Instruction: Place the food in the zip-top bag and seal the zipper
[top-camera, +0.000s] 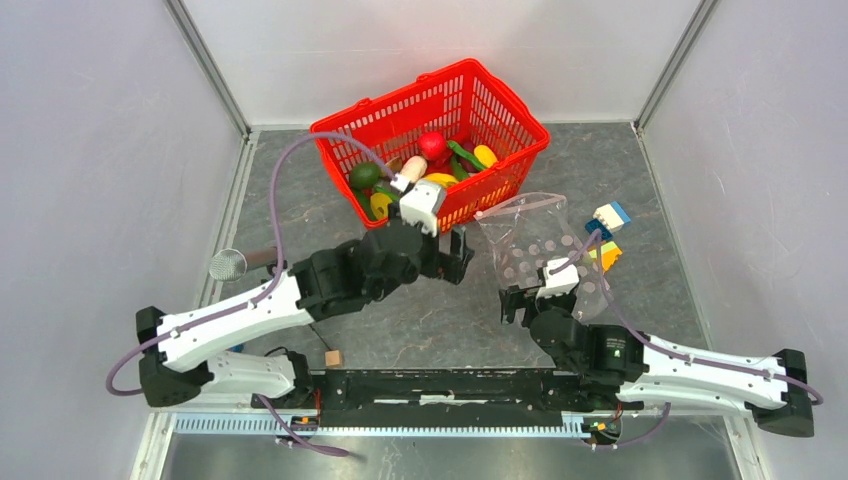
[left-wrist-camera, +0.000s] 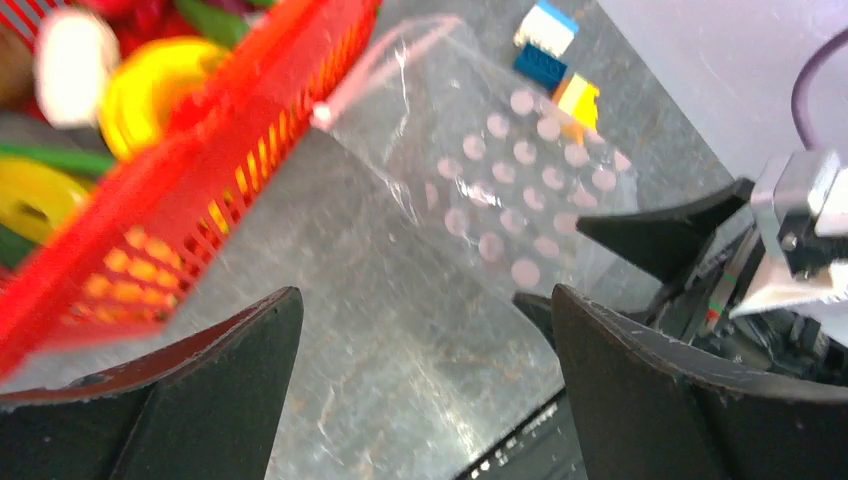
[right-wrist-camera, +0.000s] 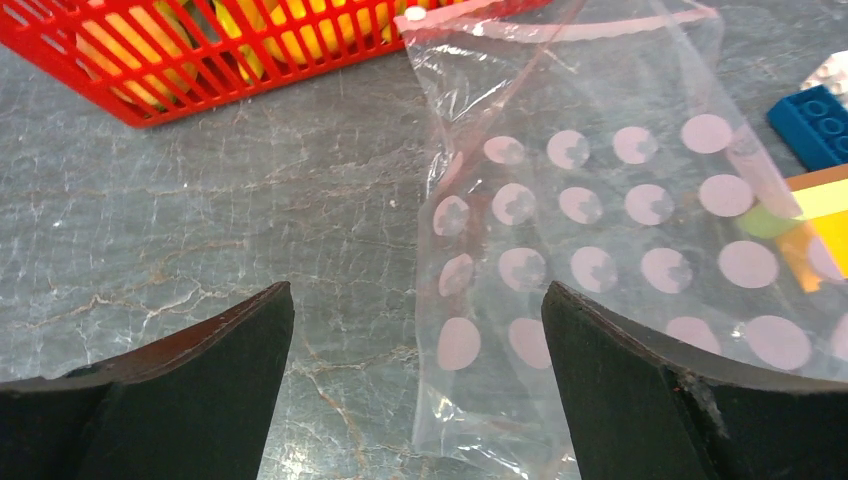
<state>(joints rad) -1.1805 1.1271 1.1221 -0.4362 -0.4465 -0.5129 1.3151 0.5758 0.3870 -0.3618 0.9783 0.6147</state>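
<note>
The food (top-camera: 432, 160) lies piled in a red mesh basket (top-camera: 505, 115); red, yellow, green and white pieces show. In the left wrist view a yellow piece of food (left-wrist-camera: 150, 80) sits behind the mesh. The zip-top bag (top-camera: 535, 245) is flat on the table right of the basket, clear with pinkish dots, with its zipper (top-camera: 520, 207) at the far end. My left gripper (top-camera: 455, 255) hovers open between basket and bag (left-wrist-camera: 500, 180), holding nothing. My right gripper (top-camera: 540, 298) is open at the bag's near left corner (right-wrist-camera: 480, 400); nothing is held. The zipper (right-wrist-camera: 560, 22) runs along the far edge.
Coloured building bricks (top-camera: 608, 235) lie against the bag's far right side, partly under it. A small wooden cube (top-camera: 333, 357) sits near the arm bases. A round metal mesh piece (top-camera: 228, 265) lies at the left wall. White walls enclose the table.
</note>
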